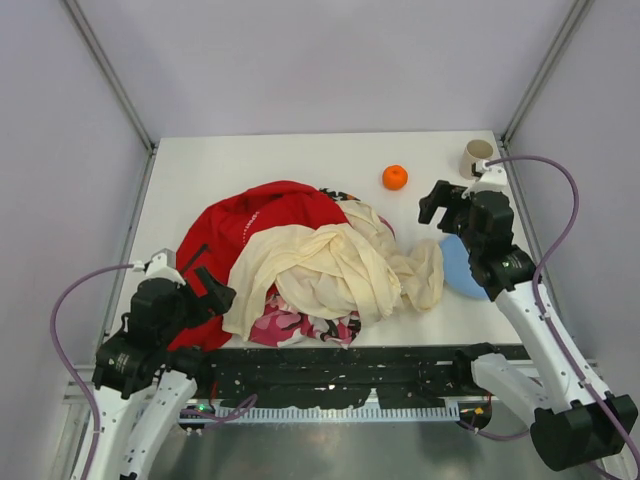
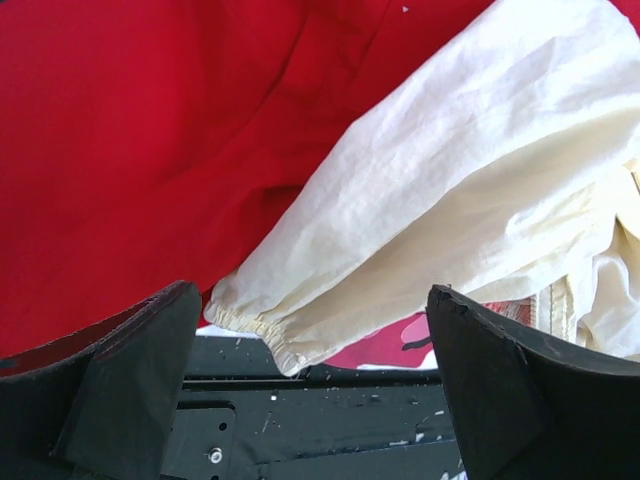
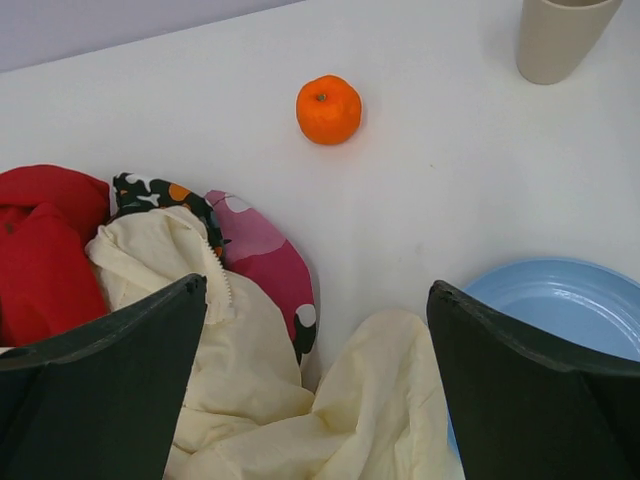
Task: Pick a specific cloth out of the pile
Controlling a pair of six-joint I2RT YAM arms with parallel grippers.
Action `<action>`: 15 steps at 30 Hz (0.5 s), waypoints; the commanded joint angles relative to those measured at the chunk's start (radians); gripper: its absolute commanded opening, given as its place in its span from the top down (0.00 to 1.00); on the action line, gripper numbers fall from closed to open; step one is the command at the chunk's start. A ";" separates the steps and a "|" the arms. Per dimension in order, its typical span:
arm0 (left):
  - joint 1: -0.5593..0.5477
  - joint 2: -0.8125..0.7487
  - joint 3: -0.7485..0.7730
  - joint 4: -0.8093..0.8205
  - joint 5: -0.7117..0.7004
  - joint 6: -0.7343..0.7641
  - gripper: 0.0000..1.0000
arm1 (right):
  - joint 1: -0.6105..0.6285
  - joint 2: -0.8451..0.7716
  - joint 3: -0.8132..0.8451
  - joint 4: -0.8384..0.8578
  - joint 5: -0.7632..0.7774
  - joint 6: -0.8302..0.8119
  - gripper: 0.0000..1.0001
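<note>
White fabric of the cloth is not made out anywhere; it is judged buried in the pile, under the cream-yellow cloth and red jacket, so its long axis cannot be told. The pile's edge is found just ahead of the left fingers, the nearer pair. These and the right fingers are spread wide; nothing is held.

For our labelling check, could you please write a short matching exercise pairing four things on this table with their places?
Things:
1. orange fruit
2. beige cup
3. blue plate
4. red jacket

Places:
A. far right corner
B. just right of the pile, partly hidden
C. left part of the pile
D. alone, between pile and cup

Pairs: 1-D, 2-A, 3-B, 4-C
</note>
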 commanded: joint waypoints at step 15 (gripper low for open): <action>-0.344 0.235 0.259 0.319 0.142 0.186 0.00 | -0.001 -0.269 -0.118 -0.066 -0.299 0.050 0.05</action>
